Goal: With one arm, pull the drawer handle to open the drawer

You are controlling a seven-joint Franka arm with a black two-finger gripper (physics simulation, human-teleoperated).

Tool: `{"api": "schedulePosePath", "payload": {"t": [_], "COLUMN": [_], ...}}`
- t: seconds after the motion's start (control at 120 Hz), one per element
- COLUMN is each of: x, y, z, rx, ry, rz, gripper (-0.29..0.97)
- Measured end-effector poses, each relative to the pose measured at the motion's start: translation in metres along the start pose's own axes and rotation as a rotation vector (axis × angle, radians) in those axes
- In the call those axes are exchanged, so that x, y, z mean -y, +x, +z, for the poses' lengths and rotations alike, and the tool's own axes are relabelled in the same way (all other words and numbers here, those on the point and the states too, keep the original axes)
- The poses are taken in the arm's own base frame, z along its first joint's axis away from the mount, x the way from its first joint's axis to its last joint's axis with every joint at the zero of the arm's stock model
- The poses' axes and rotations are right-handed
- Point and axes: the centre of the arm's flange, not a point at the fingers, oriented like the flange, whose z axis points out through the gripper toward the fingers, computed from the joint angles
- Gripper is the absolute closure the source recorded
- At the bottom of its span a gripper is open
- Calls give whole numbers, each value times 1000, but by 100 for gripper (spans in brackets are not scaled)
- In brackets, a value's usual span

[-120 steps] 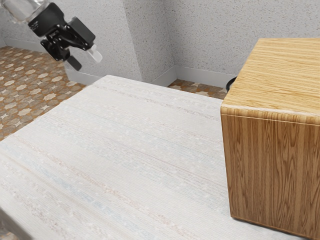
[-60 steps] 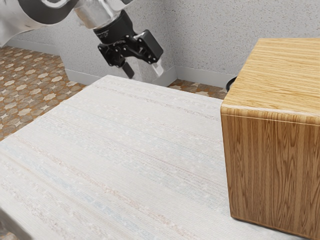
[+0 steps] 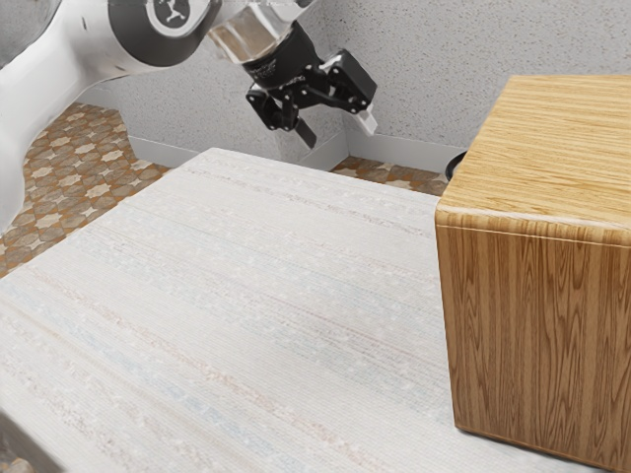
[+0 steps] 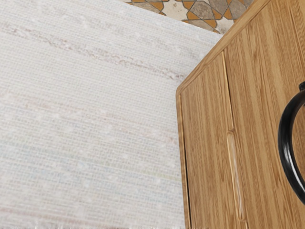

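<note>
The pale, woven-looking desk (image 3: 246, 296) takes up the near ground. At the exterior view's right, a wooden cabinet (image 3: 537, 266) stands on it, showing this camera a plain side. The wrist view looks onto the cabinet's front, where the drawer panel (image 4: 205, 143) sits flush with its frame, so I judge the drawer shut. A black ring handle (image 4: 287, 143) hangs on that front.

Farther back, the arm (image 3: 59, 59) holds the jaws in the air over the desk's far edge. They are apart and empty, well away from the cabinet toward the exterior view's left. Behind them are a speckled wall (image 3: 444, 59) and a patterned tile floor (image 3: 69, 168).

This looks like the approach step, with nothing gripped yet. The next move calls for carrying the jaws across to the cabinet's front and down to the handle's height. One finger should then go on each side of the ring before closing and pulling straight out.
</note>
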Motion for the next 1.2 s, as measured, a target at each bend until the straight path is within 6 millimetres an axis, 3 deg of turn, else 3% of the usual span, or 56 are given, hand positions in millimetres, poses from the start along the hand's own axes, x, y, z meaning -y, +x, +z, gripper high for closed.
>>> {"api": "schedulePosePath", "payload": {"t": [0.217, 0.508, 0.858, 1.2], "x": [-23, -27, -42, -49], "y": [-4, -2, -5, -11], "z": [22, 49, 52, 74], "rx": [23, 55, 59, 101], "ry": [-12, -13, -72, -81], "rz": [-1, -29, -48, -66], "gripper": [0, 0, 0, 0]}}
